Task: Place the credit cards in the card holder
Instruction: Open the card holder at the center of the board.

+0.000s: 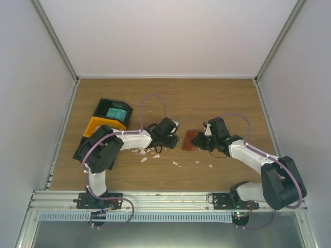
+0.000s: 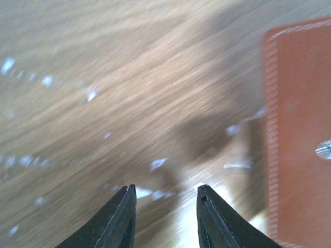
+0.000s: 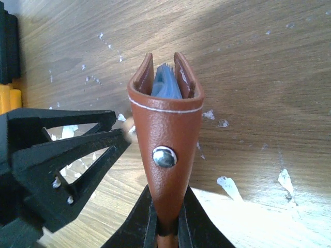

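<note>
My right gripper (image 3: 166, 209) is shut on the lower end of the reddish-brown card holder (image 3: 165, 129) and holds it with its mouth pointing away. A pale blue credit card (image 3: 166, 85) sits between its two leaves. In the top view the card holder (image 1: 189, 139) is at mid-table, just left of my right gripper (image 1: 202, 140). My left gripper (image 1: 170, 135) is close on the holder's left side, open and empty. Its wrist view is blurred and shows the gripper (image 2: 166, 199) over bare wood, with the card holder (image 2: 300, 139) at the right edge. Teal cards (image 1: 116, 112) lie in the tray.
A black-and-orange compartment tray (image 1: 98, 124) stands at the left, beside the left arm. Small white scraps (image 1: 144, 159) are scattered on the wooden table in front of both grippers. The left gripper's fingers (image 3: 77, 150) fill the left of the right wrist view.
</note>
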Controlling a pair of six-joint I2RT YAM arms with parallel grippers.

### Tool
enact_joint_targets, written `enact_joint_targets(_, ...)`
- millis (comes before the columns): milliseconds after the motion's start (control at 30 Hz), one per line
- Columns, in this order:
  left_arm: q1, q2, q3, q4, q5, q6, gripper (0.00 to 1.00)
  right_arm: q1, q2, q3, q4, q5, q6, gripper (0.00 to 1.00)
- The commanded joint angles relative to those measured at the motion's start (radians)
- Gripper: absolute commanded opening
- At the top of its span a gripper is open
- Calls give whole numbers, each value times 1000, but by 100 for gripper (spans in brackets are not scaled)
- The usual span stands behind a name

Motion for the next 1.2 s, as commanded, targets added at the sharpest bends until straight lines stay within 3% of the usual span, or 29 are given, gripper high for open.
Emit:
enact_joint_targets(0,23,-55,-51,21,1,-17,36,9,-16,26,-16,16,-20,1)
enact_joint_targets(233,40,-97,-56,81,152,-48,51,8,3,12,31,-58,-40,1)
enact_joint_targets(600,54,-107,-104,181,288,-76,62,10,16,-6,65,-101,-47,1)
enact_joint_targets(733,54,-76,-100,182,274,-88,53,11,16,-12,76,-120,-47,0)
enact_joint_targets(1100,56,-72,-77,147,190,-72,2,11,32,-33,64,-146,-95,1)
enact_joint_targets(1167,56,-88,-80,134,180,-63,0,11,38,-32,59,-130,-99,4)
